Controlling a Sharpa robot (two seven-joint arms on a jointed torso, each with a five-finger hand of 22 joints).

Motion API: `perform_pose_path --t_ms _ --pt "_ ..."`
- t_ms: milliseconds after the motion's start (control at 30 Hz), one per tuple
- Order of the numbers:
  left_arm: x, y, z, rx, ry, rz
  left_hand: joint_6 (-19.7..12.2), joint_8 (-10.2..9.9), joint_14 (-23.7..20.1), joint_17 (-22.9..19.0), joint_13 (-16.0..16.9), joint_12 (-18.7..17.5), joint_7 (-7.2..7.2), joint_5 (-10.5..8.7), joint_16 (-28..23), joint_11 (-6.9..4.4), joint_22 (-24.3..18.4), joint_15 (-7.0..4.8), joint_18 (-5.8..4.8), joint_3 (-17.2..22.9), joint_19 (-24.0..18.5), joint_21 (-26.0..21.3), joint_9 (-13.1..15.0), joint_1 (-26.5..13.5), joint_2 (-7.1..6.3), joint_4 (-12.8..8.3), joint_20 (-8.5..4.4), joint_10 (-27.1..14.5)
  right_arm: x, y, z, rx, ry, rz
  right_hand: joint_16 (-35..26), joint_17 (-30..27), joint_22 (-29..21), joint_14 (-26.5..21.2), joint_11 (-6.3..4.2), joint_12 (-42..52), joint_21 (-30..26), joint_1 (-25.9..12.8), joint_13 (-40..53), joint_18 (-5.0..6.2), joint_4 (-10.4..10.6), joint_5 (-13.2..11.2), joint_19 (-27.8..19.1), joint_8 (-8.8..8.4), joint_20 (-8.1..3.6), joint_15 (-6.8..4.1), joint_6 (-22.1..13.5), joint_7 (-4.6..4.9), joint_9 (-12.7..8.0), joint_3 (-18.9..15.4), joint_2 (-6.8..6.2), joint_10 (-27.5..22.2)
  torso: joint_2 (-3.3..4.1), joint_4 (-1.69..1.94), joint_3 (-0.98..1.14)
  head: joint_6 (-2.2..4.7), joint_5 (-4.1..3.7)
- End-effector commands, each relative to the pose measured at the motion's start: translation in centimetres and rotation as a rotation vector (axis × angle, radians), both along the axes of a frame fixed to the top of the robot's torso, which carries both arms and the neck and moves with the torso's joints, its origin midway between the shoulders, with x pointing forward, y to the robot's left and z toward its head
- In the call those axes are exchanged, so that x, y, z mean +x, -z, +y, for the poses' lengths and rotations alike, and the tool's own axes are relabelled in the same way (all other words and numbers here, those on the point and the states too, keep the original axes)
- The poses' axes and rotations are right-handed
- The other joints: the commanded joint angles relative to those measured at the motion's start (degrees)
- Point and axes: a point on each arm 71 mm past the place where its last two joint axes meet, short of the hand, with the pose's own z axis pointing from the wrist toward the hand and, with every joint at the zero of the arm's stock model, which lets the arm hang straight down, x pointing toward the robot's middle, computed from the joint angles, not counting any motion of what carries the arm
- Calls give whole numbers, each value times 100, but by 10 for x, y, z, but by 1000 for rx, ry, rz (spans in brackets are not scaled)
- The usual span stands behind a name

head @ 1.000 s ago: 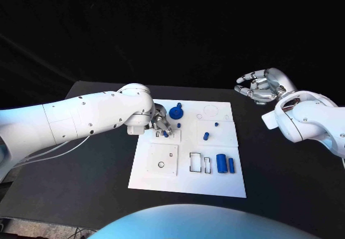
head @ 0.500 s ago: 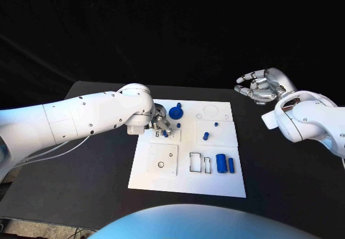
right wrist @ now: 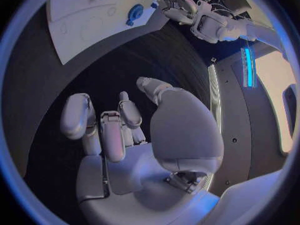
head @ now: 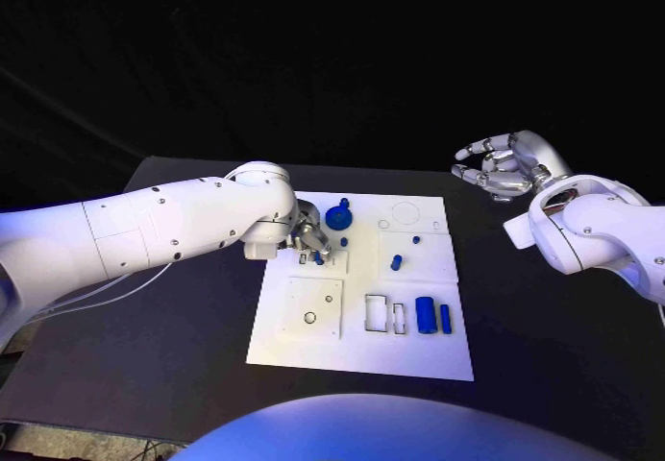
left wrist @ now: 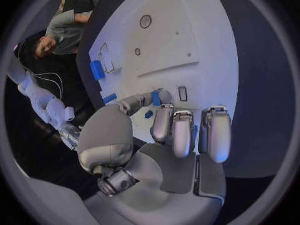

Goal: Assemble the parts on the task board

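Here left hand [head: 310, 237] fingers pinch small blue part [left wrist: 156, 98] — mostly hidden; right hand [head: 507, 165] fingers curled, empty.

The surface [head: 181, 317] in front of me is black and matte. One thing lies directly on it: the white task board [head: 363, 348], flat, with its long side running away from me. My left hand [head: 310, 236] hangs over the board's far left corner, so most of the board lies on the near side of it. My right hand [head: 507, 165] is off past the board's far right corner, above bare black surface.
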Motion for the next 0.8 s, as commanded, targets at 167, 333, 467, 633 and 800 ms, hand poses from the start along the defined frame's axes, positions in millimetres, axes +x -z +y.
perform_pose_path --t_ms 167,333,467,633,800 --pt "-7 12 0 33 25 52 -12 21 595 1509 380 9 -58 -194 21 -29 1271 -42 -64 -74 366 14 -19 -105 -12 89 -39 58 -1 -1 1 -4 -8 -8 -31 531 310 313 4 11 -30 -78 -6 98 -2 16 -51 36 -7 31 -37 8 6 39 -16 -41 2 3 0 0 -9" --pt "-7 12 0 31 23 50 12 42 595 1509 387 20 -58 -288 21 -29 1276 -42 -66 -99 370 16 -24 -167 -2 157 -39 61 -1 0 1 -4 -9 -7 -34 525 308 311 4 8 -33 -81 -10 98 -2 15 -53 36 -7 31 -38 8 6 38 -18 -44 3 4 0 0 -10" --pt "-7 12 -1 31 24 51 22 57 595 1509 386 22 -58 -361 21 -29 1279 -42 -67 -124 372 18 -26 -220 -19 200 -40 62 -1 0 1 -4 -9 -7 -34 525 308 311 4 8 -33 -81 -10 98 -2 15 -53 36 -7 31 -38 8 6 38 -18 -44 0 2 -3 0 -12" --pt "-7 12 -1 31 24 51 25 64 595 1509 387 24 -57 -400 21 -28 1279 -42 -66 -142 372 17 -28 -253 -34 225 -39 63 -1 -1 1 -4 -9 -7 -34 525 308 311 4 8 -33 -81 -10 98 -2 15 -53 36 -7 31 -38 8 6 38 -18 -44 0 0 -2 0 -14" --pt "-6 12 0 31 22 50 30 74 595 1509 387 27 -56 -458 21 -27 1281 -41 -67 -154 373 17 -34 -314 -17 292 -39 64 -1 -1 1 -4 -9 -7 -34 526 307 311 5 9 -38 -95 -10 99 -1 10 -55 37 -7 32 -40 9 7 36 -23 -44 -1 2 -2 0 -14"
